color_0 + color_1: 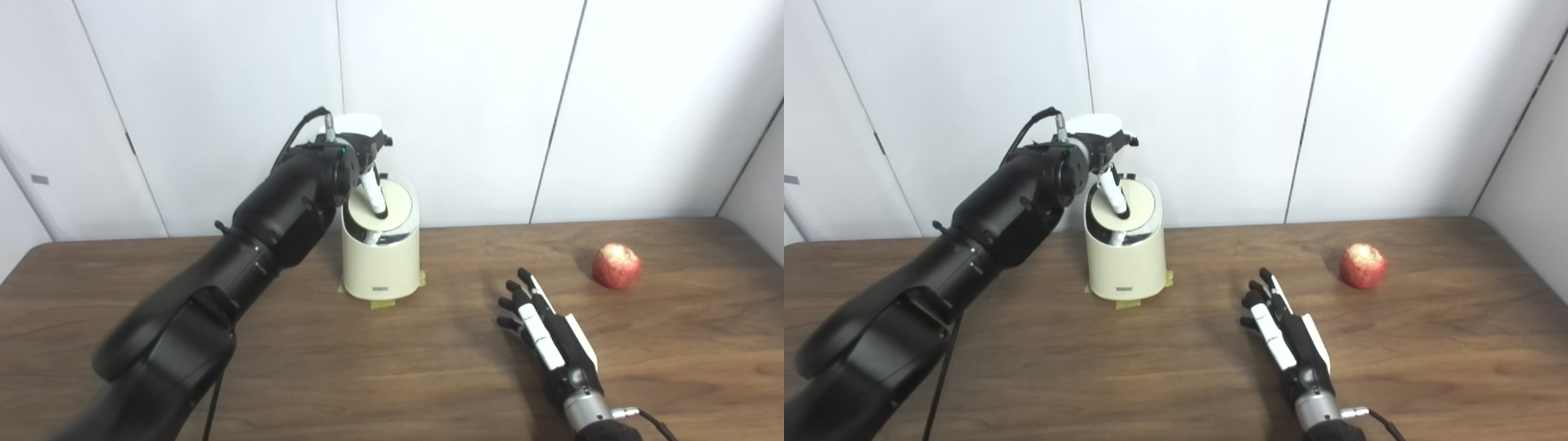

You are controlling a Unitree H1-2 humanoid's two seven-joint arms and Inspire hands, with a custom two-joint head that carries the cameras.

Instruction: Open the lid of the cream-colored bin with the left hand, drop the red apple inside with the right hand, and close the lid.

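Observation:
The cream-colored bin [381, 263] stands on the wooden table at the back, left of the middle. Its round lid [392, 205] is shut, with a dark shiny rim along its front edge. My left hand [361, 147] hovers above the bin, and one white finger [373, 195] reaches down and touches the lid. It holds nothing. The red apple [616, 265] lies on the table to the right, apart from both hands. My right hand [542, 321] rests low over the table, fingers stretched out and empty, a short way down and left of the apple.
Yellow tape [383, 300] marks the bin's base. A white panelled wall [459, 92] stands right behind the table. My left arm [245, 257] crosses the left half of the table. The table's right edge [756, 239] runs just beyond the apple.

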